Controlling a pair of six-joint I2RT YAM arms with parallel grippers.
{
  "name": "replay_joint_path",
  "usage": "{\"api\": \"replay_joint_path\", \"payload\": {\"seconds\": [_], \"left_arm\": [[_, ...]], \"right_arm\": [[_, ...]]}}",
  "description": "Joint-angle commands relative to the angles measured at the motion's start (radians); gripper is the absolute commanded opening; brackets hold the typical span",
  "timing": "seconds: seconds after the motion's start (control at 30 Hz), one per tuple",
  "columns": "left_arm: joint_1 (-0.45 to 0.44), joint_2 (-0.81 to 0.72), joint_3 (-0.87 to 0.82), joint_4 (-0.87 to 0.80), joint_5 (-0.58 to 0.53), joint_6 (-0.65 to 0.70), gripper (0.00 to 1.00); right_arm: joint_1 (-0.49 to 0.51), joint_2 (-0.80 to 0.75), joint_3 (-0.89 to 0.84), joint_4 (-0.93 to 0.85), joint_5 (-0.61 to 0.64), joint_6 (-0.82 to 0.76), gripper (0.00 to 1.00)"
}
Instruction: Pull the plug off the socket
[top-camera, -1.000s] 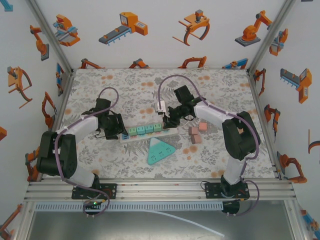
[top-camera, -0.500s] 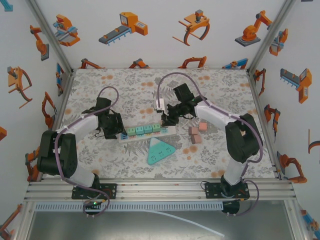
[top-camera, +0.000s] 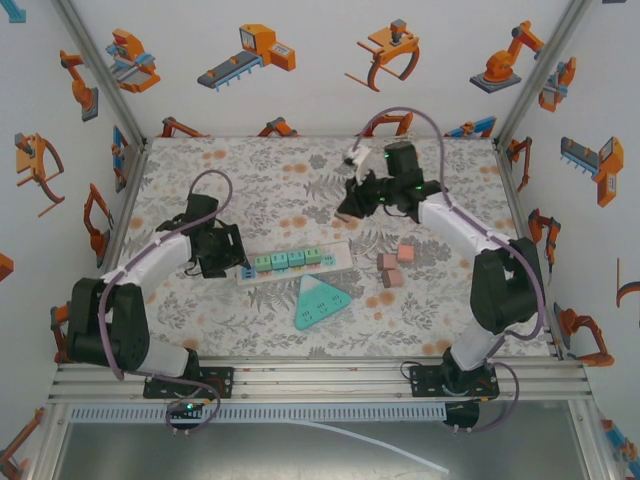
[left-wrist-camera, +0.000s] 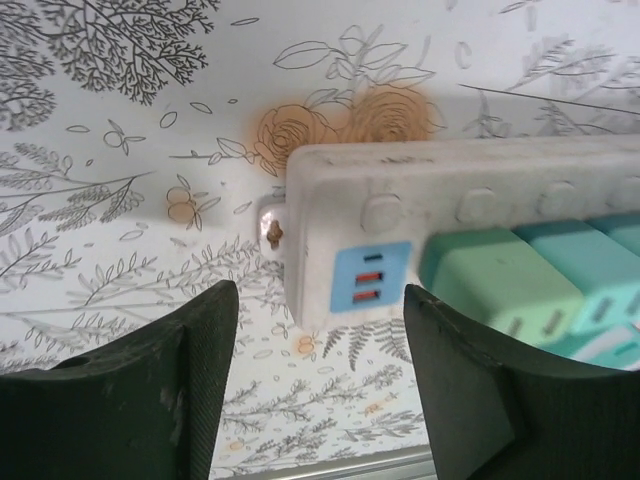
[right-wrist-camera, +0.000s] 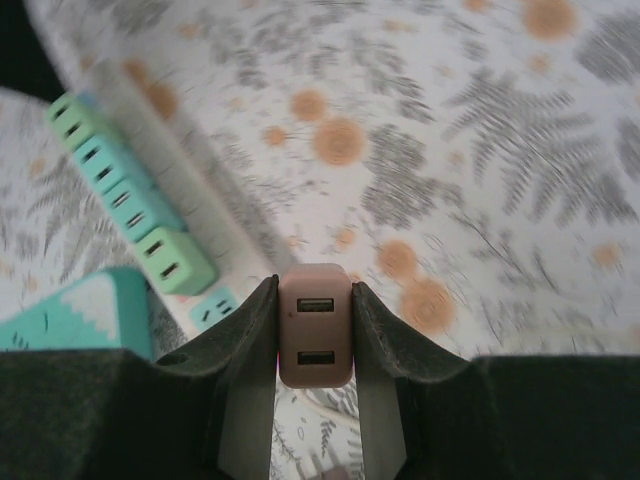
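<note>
Plug (right-wrist-camera: 315, 325), a pinkish two-port USB adapter, is pinched by its flat sides in the right gripper (right-wrist-camera: 315, 335) and held in the air over the far middle of the table (top-camera: 250, 170), well apart from the power strip (top-camera: 300, 262). A row of teal adapters (top-camera: 290, 258) sits in the strip. Left gripper (left-wrist-camera: 318, 300) is spread wide, fingers either side of the strip's USB end, touching nothing I can make out. Extraction looks done. Risks as I judge them: the grip is on smooth sides only, so a quick swing could let the plug slip and drop onto the strip or the pink blocks (top-camera: 392, 265). Nothing pins the strip, so any knock would shift it.
</note>
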Motion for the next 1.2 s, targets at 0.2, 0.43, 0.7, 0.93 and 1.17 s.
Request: {"api": "replay_joint_path", "payload": {"seconds": [0.2, 0.43, 0.7, 0.93, 1.17], "left_arm": [[-0.005, -0.269, 0.015, 0.065, 0.197, -0.028, 0.74], [-0.005, -0.373, -0.043, 0.133, 0.247, -0.03, 0.95], [-0.006, -0.391, -0.06, 0.094, 0.153, -0.033, 0.97], [-0.003, -0.373, -0.036, 0.042, 0.054, -0.029, 0.97], [0.012, -0.333, -0.014, -0.009, 0.002, -0.049, 1.0]], "right_arm": [[-0.246, 0.038, -0.183, 0.222, 0.113, 0.603, 0.04], [-0.303, 0.125, -0.208, 0.228, 0.121, 0.612, 0.14], [-0.304, 0.152, -0.222, 0.171, 0.174, 0.586, 0.36], [-0.305, 0.097, -0.212, 0.082, 0.266, 0.502, 0.57], [-0.274, 0.013, -0.135, -0.003, 0.273, 0.358, 0.58]]}}
